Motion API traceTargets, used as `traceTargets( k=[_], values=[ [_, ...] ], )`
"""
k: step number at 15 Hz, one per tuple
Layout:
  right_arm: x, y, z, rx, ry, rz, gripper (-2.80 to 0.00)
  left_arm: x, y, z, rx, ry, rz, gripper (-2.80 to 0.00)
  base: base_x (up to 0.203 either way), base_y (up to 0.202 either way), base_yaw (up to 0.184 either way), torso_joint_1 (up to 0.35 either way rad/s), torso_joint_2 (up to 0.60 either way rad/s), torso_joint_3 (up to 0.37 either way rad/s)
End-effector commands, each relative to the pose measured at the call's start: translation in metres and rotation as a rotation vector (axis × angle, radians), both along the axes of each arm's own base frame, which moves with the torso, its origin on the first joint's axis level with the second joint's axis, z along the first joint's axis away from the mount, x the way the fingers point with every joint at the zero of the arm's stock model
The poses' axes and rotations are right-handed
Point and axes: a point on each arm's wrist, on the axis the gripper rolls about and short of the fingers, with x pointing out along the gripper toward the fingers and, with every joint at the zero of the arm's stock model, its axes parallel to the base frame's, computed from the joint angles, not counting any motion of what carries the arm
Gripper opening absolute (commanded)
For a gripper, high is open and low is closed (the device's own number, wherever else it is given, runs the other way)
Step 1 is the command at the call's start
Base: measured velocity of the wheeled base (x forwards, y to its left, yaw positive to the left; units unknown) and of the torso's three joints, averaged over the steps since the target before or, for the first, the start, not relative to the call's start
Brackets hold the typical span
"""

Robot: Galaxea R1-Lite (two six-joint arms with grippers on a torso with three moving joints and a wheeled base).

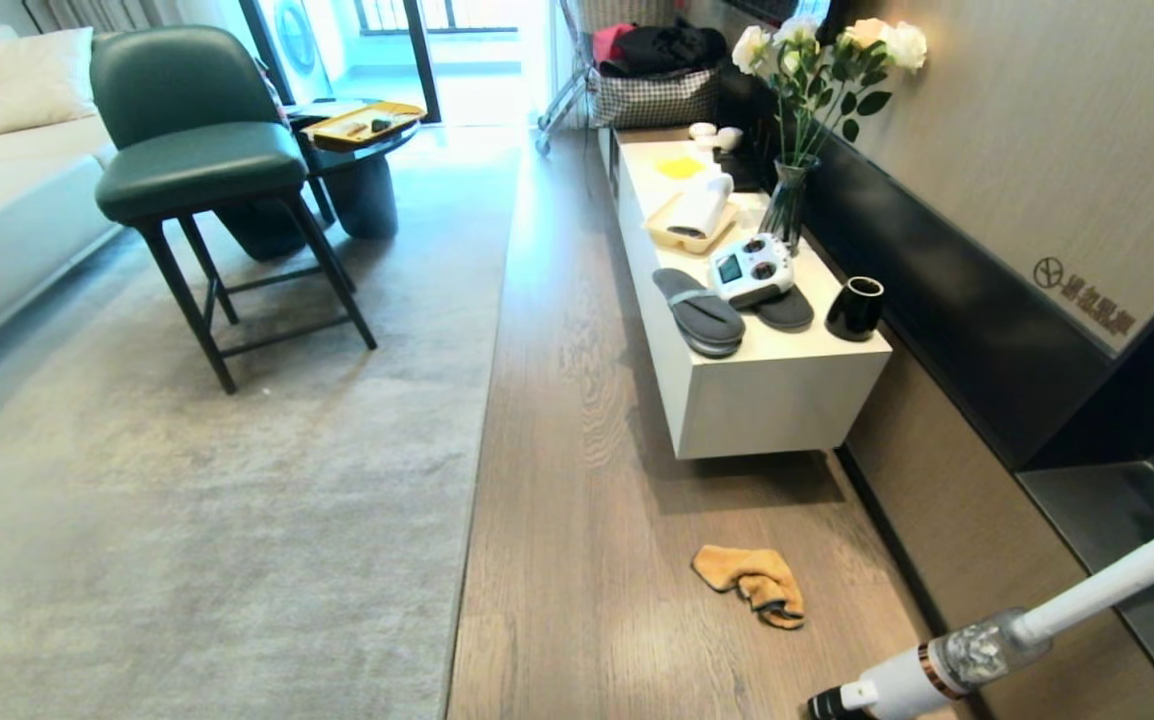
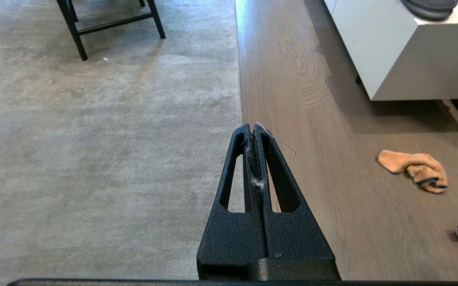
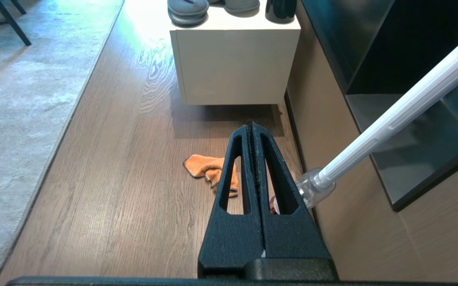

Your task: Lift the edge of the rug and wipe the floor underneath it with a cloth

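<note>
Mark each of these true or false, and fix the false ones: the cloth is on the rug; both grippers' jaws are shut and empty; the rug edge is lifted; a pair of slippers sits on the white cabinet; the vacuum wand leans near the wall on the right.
1. The cloth is on the rug. False: it lies crumpled on the floor, apart from the rug.
2. The jaws of both the left gripper and the right gripper are shut and empty. True.
3. The rug edge is lifted. False: it lies flat.
4. Grey slippers sit on the white cabinet. True.
5. A white vacuum wand leans by the right-hand wall. True.
</note>
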Motion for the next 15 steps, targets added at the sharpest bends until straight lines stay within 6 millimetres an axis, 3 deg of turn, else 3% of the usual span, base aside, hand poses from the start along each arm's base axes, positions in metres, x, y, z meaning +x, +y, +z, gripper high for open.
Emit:
traceTargets(
  k=[1,15],
  values=[
    [0.0001,0.0000,0.0000,-0.001,0.001,0.000,-2.80,0.0001,0.0000,-0.0002,0.000,0.001,0.001,-2.80,0.000,0.000,0.000,0.010,-0.43,-0.405],
    [0.0001,0.0000,0.0000,-0.003,0.001,0.000,-2.80,0.0001,0.0000,-0.0002,0.000,0.001,0.001,-2.80,0.000,0.000,0.000,0.109,-0.47,-0.369]
  ],
)
